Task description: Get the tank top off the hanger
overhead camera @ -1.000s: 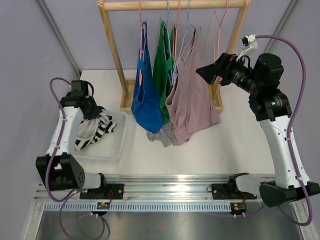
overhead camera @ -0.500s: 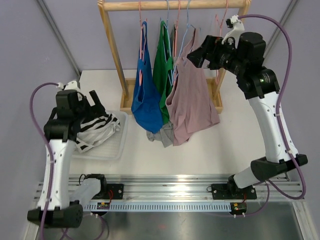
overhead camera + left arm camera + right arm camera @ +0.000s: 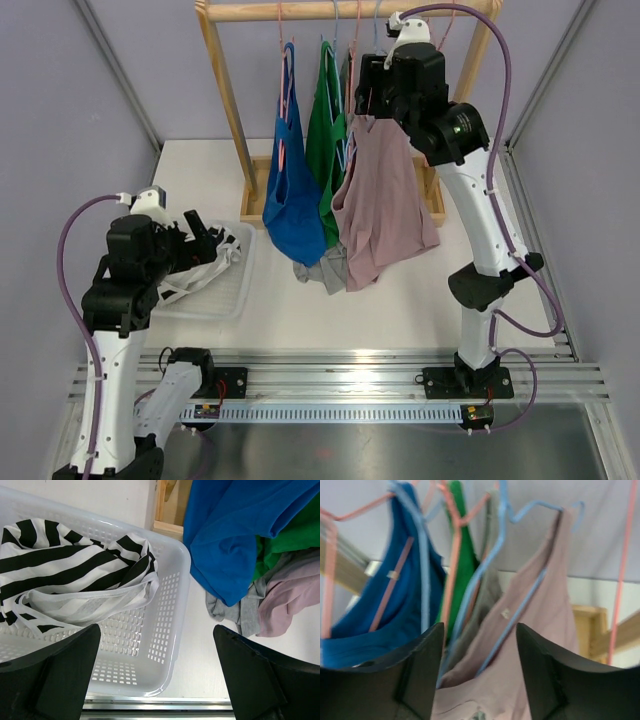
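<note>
A dusty pink tank top (image 3: pixel 385 200) hangs on a light blue hanger (image 3: pixel 517 612) at the right end of the wooden rack (image 3: pixel 300 10). My right gripper (image 3: pixel 365 95) is up at its neckline. In the right wrist view the gripper (image 3: pixel 479 650) is open, with the hanger wire and pink tank top (image 3: pixel 540 630) showing between the jaws. My left gripper (image 3: pixel 205 232) hovers open and empty over the white basket (image 3: pixel 235 290). A black-and-white striped top (image 3: pixel 75 565) lies in that basket (image 3: pixel 165 605).
A blue tank top (image 3: pixel 290 200), a green one (image 3: pixel 322 130) and a grey one (image 3: pixel 320 270) hang left of the pink one on pink and blue hangers. An empty pink hanger (image 3: pixel 440 40) hangs at the far right. The rack's wooden base (image 3: pixel 435 205) stands behind the clothes.
My left gripper opened, dropped the striped top into the basket and drew back. My right arm swung left to the pink top's hanger, and its jaws narrowed a little.
</note>
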